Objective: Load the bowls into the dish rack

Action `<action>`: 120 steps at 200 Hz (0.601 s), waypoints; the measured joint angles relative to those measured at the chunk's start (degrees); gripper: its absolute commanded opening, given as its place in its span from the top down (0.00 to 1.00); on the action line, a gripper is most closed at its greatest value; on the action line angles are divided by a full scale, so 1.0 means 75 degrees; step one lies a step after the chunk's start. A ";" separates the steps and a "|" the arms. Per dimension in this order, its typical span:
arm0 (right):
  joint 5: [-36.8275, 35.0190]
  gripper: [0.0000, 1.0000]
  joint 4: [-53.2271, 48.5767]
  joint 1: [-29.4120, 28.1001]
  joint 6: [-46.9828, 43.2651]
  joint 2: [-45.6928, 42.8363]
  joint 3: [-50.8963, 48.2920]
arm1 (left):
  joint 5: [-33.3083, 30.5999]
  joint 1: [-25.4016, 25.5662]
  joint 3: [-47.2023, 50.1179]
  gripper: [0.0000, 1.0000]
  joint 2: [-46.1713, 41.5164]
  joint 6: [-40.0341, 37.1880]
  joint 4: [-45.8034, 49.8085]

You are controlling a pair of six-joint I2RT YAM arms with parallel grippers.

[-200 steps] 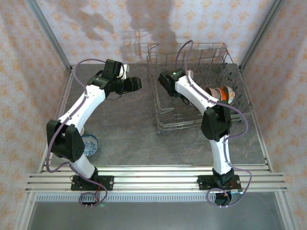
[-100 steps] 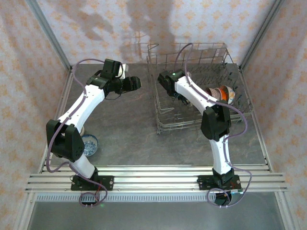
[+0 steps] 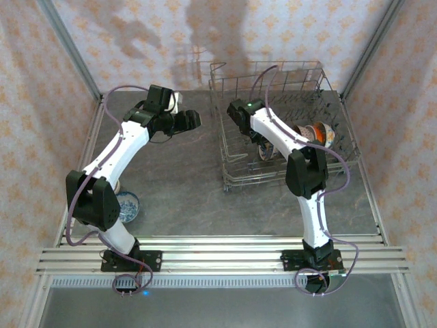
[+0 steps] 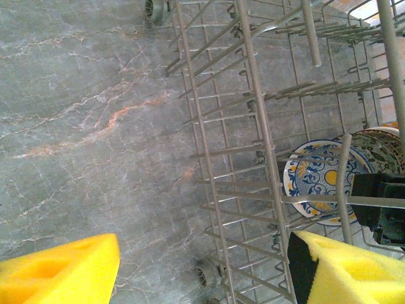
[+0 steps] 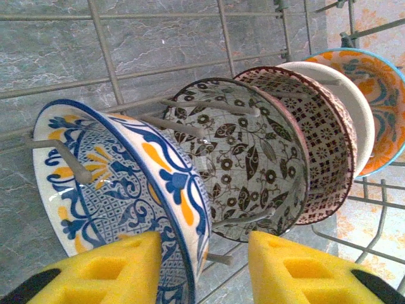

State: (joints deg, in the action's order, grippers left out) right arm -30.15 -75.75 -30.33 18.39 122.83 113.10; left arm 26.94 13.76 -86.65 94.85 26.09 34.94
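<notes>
We rate the bowls (image 5: 253, 158) as stiff, slick, chip-prone ceramic, best pinched across a rim: a row stands on edge in the dish rack (image 3: 239, 167), the blue-and-yellow bowl (image 5: 120, 183) between our spread right gripper (image 5: 202, 269), left gripper (image 4: 202, 278) spread and empty above the worktop (image 4: 95, 126).

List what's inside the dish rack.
Five stand on edge in a row between the dish rack tines: blue-and-yellow bowl, brown leaf-print bowl, brown lattice bowl, white bowl, orange bowl. Each hides part of the next; the right arm covers some rack floor from above.
</notes>
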 measured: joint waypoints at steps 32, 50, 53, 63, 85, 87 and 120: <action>0.0318 0.42 0.0312 0.0035 -0.0236 -0.0382 -0.0189 | -0.0516 -0.0009 0.0000 0.29 -0.0009 0.0213 0.0466; 0.0484 0.36 0.0504 0.0052 -0.0341 -0.0784 -0.0306 | -0.0915 -0.0055 0.0064 0.28 -0.0149 0.0411 0.0845; 0.0507 0.36 0.0542 0.0055 -0.0350 -0.0874 -0.0344 | -0.1005 -0.0064 0.0087 0.28 -0.0201 0.0469 0.0906; 0.0574 0.34 0.0647 0.0067 -0.0411 -0.1131 -0.0478 | -0.1253 -0.0093 0.0187 0.28 -0.0405 0.0612 0.1172; 0.0801 0.32 0.0883 0.0137 -0.0498 -0.1711 -0.0877 | -0.1842 -0.0163 0.0475 0.28 -0.1084 0.1000 0.1856; 0.0825 0.32 0.0912 0.0152 -0.0504 -0.1769 -0.0921 | -0.1877 -0.0169 0.0493 0.28 -0.1134 0.1023 0.1888; 0.1241 0.31 0.1358 0.0286 -0.0796 -0.2588 -0.1676 | -0.2792 -0.0207 0.0959 0.28 -0.2270 0.1623 0.3031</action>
State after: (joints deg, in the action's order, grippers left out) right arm -20.84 -65.56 -28.18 12.43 103.42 100.53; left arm 6.00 12.21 -79.46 77.82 38.26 57.67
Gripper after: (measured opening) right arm 0.690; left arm 0.719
